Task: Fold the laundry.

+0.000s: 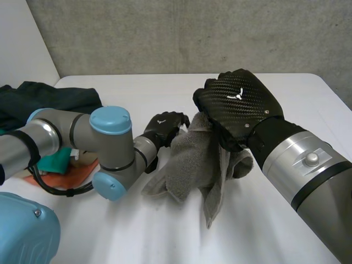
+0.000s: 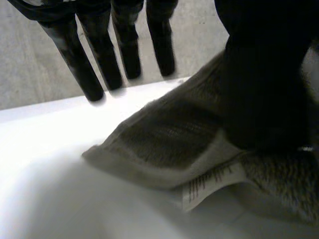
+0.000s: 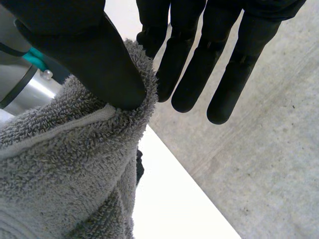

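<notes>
A grey towel (image 1: 192,165) hangs bunched from my right hand (image 1: 236,104) above the table's middle, and its lower folds rest on the table (image 1: 264,231). In the right wrist view the thumb (image 3: 99,64) pinches the towel's (image 3: 65,164) top edge against the fingers (image 3: 199,55), so that hand is shut on it. My left hand (image 1: 165,126) is close beside the towel's left edge. In the left wrist view its fingers (image 2: 99,55) stand straight beyond the towel (image 2: 164,139), not touching it. A white label (image 2: 207,184) shows on the hem.
A dark green garment (image 1: 49,99) lies at the back left of the table. Orange and teal cloths (image 1: 66,170) sit under my left arm (image 1: 104,143). A grey wall (image 1: 176,33) stands behind the table's far edge.
</notes>
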Tool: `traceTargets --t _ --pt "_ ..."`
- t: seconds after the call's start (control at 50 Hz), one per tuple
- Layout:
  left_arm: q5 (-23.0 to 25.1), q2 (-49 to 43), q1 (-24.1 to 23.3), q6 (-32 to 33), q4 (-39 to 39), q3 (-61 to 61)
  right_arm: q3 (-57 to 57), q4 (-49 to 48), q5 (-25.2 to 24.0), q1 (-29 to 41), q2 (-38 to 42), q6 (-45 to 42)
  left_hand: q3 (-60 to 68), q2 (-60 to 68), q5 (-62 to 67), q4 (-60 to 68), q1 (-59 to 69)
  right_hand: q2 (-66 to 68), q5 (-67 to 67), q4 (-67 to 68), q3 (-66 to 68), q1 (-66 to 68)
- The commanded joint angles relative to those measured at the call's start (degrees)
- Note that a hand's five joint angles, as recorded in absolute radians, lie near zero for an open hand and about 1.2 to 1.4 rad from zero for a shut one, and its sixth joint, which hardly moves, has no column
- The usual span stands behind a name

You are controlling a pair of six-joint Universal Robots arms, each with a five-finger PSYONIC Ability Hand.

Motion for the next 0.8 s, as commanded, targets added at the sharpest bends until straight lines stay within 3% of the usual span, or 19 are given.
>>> traceTargets --t 0.02,0.1,0.24,0.36,0.44,0.52,0.64,0.8 --pt "2.21 1.05 -1.85 0.58 1.45 -0.1 -1.8 -0.26 0.06 -1.45 1.04 -0.32 49.17 49.11 49.03 49.05 46.19 12.78 12.63 11.46 11.98 15.99" --pt "0.02 3.42 -0.97 0.66 5.57 2.71 -8.02 -0.97 0.5 -5.92 4.28 -1.37 49.17 49.11 49.03 49.05 46.19 12.78 12.63 11.46 11.98 15.99" --pt "-4.2 13.96 6.32 3.65 21.21 4.04 -23.15 -2.81 2.17 -10.94 10.7 -2.61 49.17 49.11 49.03 49.05 46.19 12.78 12.63 11.46 11.98 15.99" --pt "-5.78 23.45 7.38 4.01 30.01 3.69 -31.95 -13.35 6.04 -12.27 13.7 -2.96 49.17 49.11 49.03 49.05 46.19 12.78 12.63 11.46 11.98 15.99" --pt "-5.79 25.39 7.2 4.18 28.88 0.97 -32.39 -19.77 5.68 -12.35 14.14 -2.87 49.17 49.11 49.03 49.05 46.19 12.78 12.63 11.46 11.98 15.99" --pt "-5.52 26.62 6.94 4.88 26.77 -5.17 -31.43 -19.7 5.34 -12.27 15.71 -2.96 49.17 49.11 49.03 49.05 46.19 12.78 12.63 11.46 11.98 15.99" --pt "-5.61 28.48 6.94 6.99 23.43 -17.48 -26.61 -10.4 4.72 -11.83 20.1 -4.18 49.17 49.11 49.03 49.05 46.19 12.78 12.63 11.46 11.98 15.99" --pt "-5.26 28.04 7.29 17.26 18.86 -34.62 -14.76 0.25 5.6 -12.27 25.56 -10.07 49.17 49.11 49.03 49.05 46.19 12.78 12.63 11.46 11.98 15.99"
